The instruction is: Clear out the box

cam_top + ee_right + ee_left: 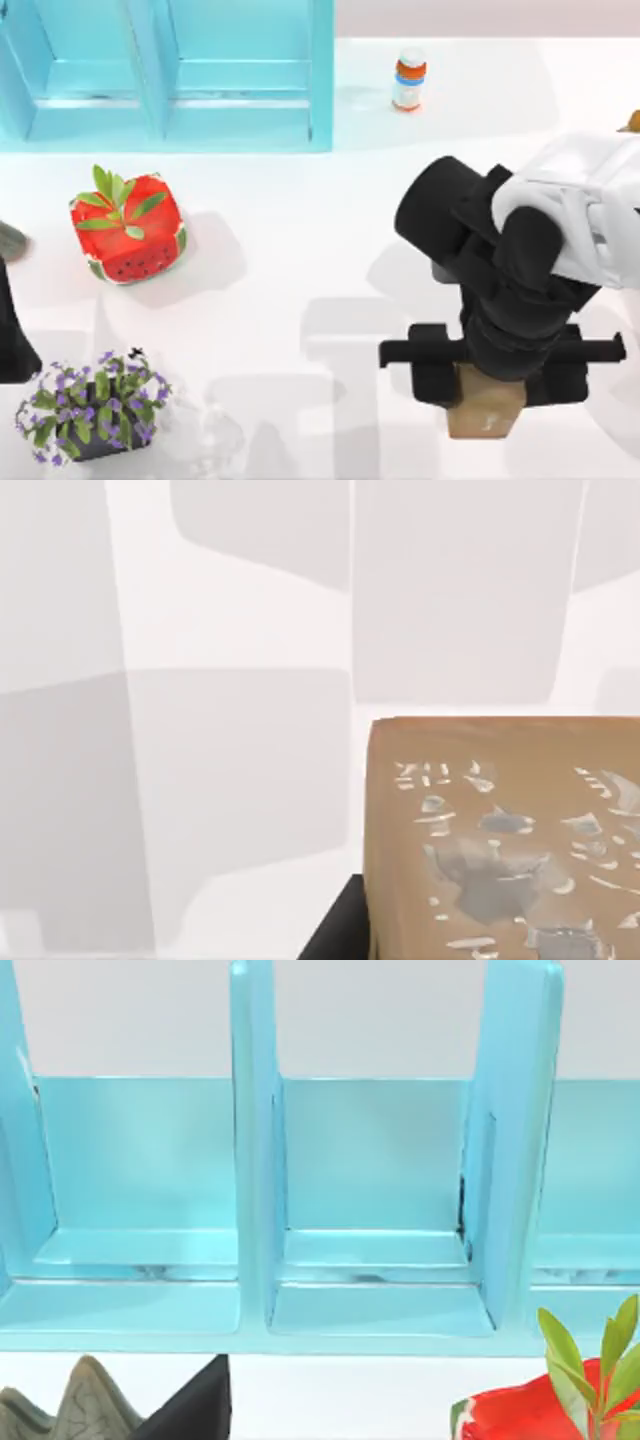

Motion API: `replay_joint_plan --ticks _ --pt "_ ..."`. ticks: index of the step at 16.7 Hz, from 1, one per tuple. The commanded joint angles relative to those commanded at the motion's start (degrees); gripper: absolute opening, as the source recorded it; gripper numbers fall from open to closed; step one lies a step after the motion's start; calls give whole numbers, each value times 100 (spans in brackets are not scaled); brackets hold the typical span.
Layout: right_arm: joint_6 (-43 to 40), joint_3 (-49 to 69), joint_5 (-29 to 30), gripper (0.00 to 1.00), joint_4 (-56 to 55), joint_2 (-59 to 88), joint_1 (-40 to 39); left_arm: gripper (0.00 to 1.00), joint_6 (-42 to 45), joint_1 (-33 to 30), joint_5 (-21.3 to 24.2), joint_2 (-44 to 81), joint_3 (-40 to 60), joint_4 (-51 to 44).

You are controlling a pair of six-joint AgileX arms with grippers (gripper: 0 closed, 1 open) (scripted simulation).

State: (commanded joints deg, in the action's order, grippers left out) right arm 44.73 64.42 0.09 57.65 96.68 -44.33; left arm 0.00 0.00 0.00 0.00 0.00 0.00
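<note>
My right gripper (487, 395) was clamped on one tan box (486, 403), well to the right of the turquoise shelf (240, 100) and nearer the table's front edge. My right wrist view showed the box's (500, 840) brown face with pale grey markings. From above: one pill bottle (408, 80) just right of the shelf, one watermelon planter (127, 228) and one purple flower pot (92, 408) in front of it. My left arm sat parked at the left edge, fingers' state unclear.

Brown block (487, 405) half under right arm (520, 290)
</note>
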Motion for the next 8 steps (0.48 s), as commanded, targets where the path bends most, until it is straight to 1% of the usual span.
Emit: replay_joint_plan --ticks 3,8 --pt "8 -79 -6 0 -89 58 22 100 0 0 0 0 0 0" --pt "14 -562 -3 0 -964 348 -4 100 0 0 0 0 0 0"
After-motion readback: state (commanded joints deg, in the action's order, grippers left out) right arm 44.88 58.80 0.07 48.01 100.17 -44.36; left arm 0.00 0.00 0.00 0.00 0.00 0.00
